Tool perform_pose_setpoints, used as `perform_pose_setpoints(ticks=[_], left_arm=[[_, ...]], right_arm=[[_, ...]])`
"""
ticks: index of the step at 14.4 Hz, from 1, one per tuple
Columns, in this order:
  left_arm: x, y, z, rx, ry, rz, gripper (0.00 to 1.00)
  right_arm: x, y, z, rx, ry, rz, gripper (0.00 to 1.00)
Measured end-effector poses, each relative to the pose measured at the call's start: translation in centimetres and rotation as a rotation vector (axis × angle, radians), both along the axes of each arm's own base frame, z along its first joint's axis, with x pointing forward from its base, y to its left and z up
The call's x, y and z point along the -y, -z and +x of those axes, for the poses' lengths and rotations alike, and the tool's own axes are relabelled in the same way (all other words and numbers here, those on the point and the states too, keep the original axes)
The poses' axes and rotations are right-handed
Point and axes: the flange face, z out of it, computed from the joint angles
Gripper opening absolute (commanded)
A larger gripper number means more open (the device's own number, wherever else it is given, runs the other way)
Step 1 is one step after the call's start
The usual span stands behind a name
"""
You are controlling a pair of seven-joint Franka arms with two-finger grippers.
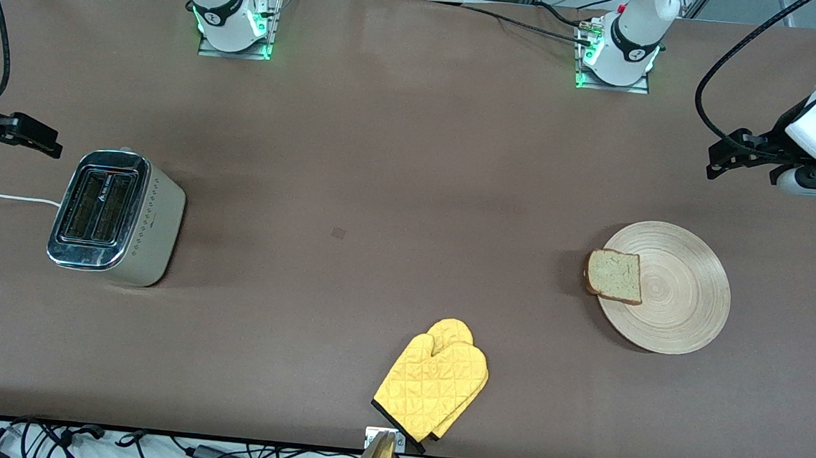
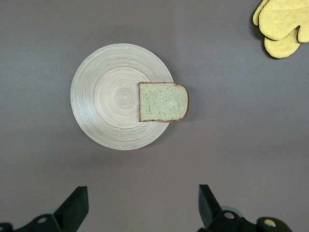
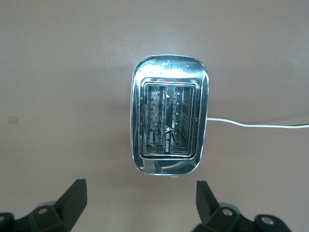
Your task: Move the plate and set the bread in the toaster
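- We see the plate (image 1: 676,298) on the counter (image 1: 385,148) toward the left arm's end, well apart from the toaster (image 1: 118,217).
- Bread (image 1: 615,275) lies flat on the plate, its edge overhanging the rim on the toaster's side.
- We find the toaster upright toward the right arm's end, both slots empty, white cord (image 1: 1,196) trailing off the counter edge.
- A yellow oven mitt (image 1: 433,385) sits between toaster and plate, nearer the front camera than either.
- We note the left pincer (image 2: 142,208) up in the air beside the plate, wide open, holding nothing.
- Right pincer (image 3: 140,205) hangs in the air beside the toaster, wide open, empty.
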Motion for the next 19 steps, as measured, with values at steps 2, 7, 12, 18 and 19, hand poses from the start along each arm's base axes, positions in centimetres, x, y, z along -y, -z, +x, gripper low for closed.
perform_pose_setpoints(ticks=[2,7,12,18,19], left_arm=[[0.0,0.0,0.0,0.000,0.000,0.000,1.00],[0.0,0.0,0.0,0.000,0.000,0.000,1.00],[-0.1,1.4,-0.2,-0.077,0.000,0.004,1.00],[-3.5,6.5,1.7,-0.184,-0.059,0.001,1.00],[-5.2,7.6,2.1,-0.203,-0.073,-0.004,1.00]], right_arm=[[0.0,0.0,0.0,0.000,0.000,0.000,1.00],[0.0,0.0,0.0,0.000,0.000,0.000,1.00],[0.0,0.0,0.0,0.000,0.000,0.000,1.00],[0.0,0.0,0.0,0.000,0.000,0.000,1.00],[0.0,0.0,0.0,0.000,0.000,0.002,1.00]])
